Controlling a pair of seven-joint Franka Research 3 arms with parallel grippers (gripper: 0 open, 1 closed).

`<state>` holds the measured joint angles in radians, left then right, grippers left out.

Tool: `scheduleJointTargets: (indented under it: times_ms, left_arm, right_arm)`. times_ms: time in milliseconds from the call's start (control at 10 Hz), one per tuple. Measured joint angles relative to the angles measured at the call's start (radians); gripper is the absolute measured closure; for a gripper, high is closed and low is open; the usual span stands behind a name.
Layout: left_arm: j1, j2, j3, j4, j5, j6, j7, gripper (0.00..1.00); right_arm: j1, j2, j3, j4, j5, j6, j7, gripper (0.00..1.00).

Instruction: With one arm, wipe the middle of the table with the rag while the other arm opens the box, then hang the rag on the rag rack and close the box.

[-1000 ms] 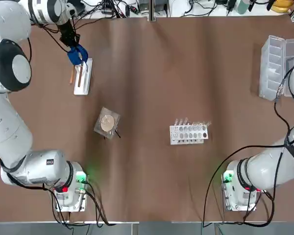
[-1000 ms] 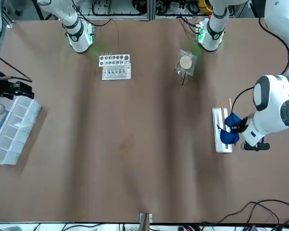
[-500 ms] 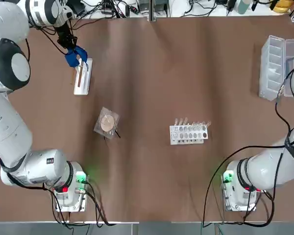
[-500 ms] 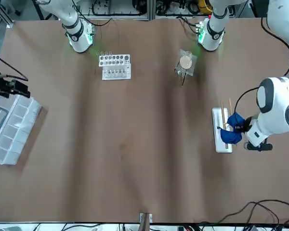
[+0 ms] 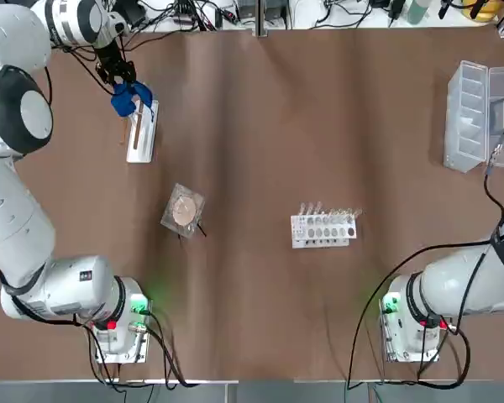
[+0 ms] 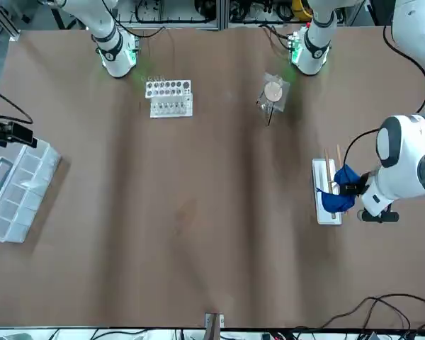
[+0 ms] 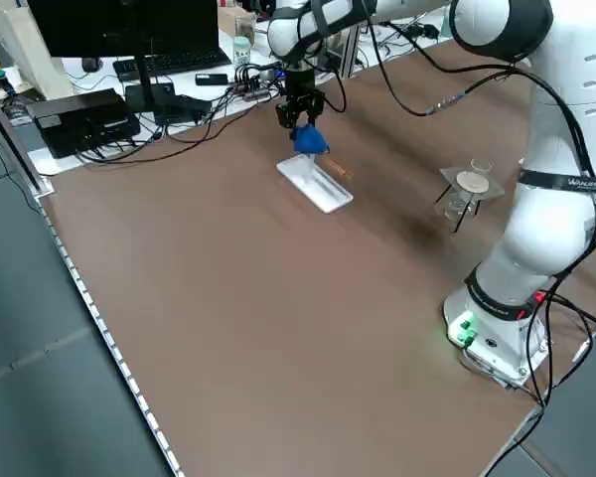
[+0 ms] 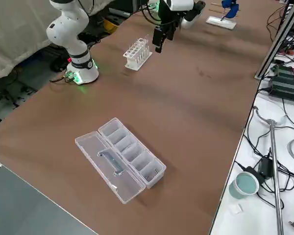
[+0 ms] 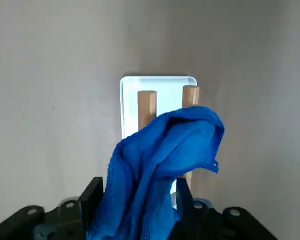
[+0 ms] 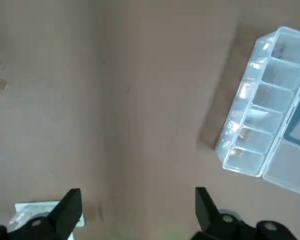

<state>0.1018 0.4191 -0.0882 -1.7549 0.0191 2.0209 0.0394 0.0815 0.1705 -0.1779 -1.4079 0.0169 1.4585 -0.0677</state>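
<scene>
Brown and matte, the large worktop (image 5: 260, 126) is shown from overhead, with cables and equipment along its upper edge. At upper left, the small bright blue soft rag (image 5: 127, 96) is draped over the two thin wooden rods of the small white rectangular rag rack (image 5: 141, 134). The left pincer (image 5: 119, 77) is positioned directly at the rag; in the left wrist view its fingers (image 9: 92, 192) are seen parted on either side of the cloth, no longer pressed onto it. At upper right, the translucent clear plastic box (image 5: 472, 116) is seen lying open, lid folded back and inner compartments exposed. The right pincer (image 10: 137, 200) is held wide open and empty above bare worktop, well apart from the box.
</scene>
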Motion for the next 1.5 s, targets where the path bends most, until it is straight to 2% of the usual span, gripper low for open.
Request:
scheduleJointTargets:
  times_ms: [700, 800, 900, 1500]
  left_arm:
    - [-0.013, 0.008, -0.003, 0.001, 0.0, 0.0, 0.0, 0.27]
    - [-0.018, 0.015, -0.004, 0.001, 0.0, 0.001, 0.0, 0.21]
    - [-0.022, 0.023, -0.005, 0.002, 0.0, 0.002, 0.0, 0.09]
    - [-0.029, 0.042, -0.01, 0.008, 0.0, 0.011, 0.0, 0.07]
  right_arm:
    - [0.001, 0.0, 0.011, -0.002, -0.005, 0.003, 0.0, 0.0]
    - [0.001, 0.0, 0.012, -0.002, -0.005, 0.003, 0.0, 0.0]
    - [0.001, 0.0, 0.012, -0.002, -0.005, 0.003, 0.0, 0.0]
    - [0.001, 0.0, 0.012, -0.002, -0.005, 0.003, 0.0, 0.0]
